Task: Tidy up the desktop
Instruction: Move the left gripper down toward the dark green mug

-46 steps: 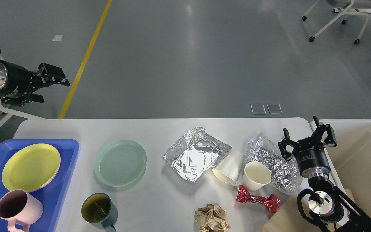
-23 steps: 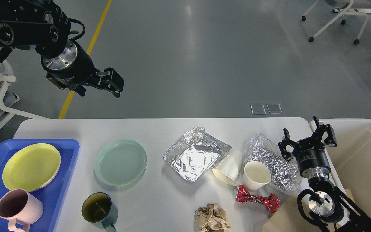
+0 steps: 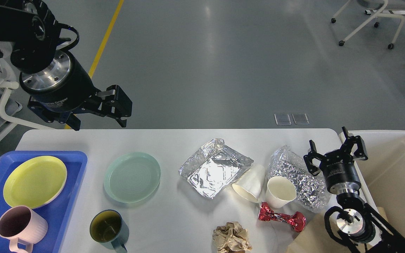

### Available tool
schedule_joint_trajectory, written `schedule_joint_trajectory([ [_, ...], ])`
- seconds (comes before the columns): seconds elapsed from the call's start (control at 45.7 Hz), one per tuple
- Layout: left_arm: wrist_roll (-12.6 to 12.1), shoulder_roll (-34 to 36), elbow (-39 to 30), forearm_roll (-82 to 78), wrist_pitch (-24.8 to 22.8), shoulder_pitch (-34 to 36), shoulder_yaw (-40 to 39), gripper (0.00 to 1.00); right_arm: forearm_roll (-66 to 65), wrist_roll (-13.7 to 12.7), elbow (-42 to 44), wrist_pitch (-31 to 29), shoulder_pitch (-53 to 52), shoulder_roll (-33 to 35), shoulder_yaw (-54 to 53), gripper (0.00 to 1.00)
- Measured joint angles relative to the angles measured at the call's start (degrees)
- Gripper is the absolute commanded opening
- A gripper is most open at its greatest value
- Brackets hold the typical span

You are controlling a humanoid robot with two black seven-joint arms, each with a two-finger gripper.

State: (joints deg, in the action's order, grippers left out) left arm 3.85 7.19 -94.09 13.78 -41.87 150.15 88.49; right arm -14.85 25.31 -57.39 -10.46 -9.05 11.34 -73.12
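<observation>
The white desktop (image 3: 185,142) carries a pale green plate (image 3: 132,177), a dark green mug (image 3: 108,228), an open foil tray (image 3: 214,168), a crumpled foil lump (image 3: 299,179), a tipped paper cup (image 3: 250,182), an upright paper cup (image 3: 280,191), a red wrapper (image 3: 281,217) and a brown paper ball (image 3: 231,239). My left gripper (image 3: 98,124) hangs open and empty above the table's far left edge, beyond the green plate. My right gripper (image 3: 332,149) stands open and empty at the right edge, just right of the foil lump.
A blue tray (image 3: 69,207) at the near left holds a yellow plate (image 3: 34,181) and a pink mug (image 3: 19,226). A cream bin (image 3: 396,175) stands off the table's right edge. Brown paper (image 3: 311,235) lies at the near right.
My left arm swung in from the far left, then rose higher towards the table's far edge, gripper still open. The right arm and the objects have not moved.
</observation>
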Motion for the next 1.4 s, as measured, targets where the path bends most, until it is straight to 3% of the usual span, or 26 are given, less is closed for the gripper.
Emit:
schedule_joint_trajectory([
  [0.701,0.1,0.2,0.7,-0.5,-0.1,-5.3,0.9,0.96,0.0,0.0,-0.1,0.0,0.0,0.0,0.0,1.0],
  [1.007,-0.5,5.8,0.8,-2.1,0.9,-11.5,-3.6,0.96,0.0,0.0,-0.1,0.0,0.0,0.0,0.0,1.0],
  [1.401,-0.6,5.2,0.9,-7.7,11.2,-26.3,-6.2,0.95,0.0,0.0,-0.1,0.0,0.0,0.0,0.0,1.0],
])
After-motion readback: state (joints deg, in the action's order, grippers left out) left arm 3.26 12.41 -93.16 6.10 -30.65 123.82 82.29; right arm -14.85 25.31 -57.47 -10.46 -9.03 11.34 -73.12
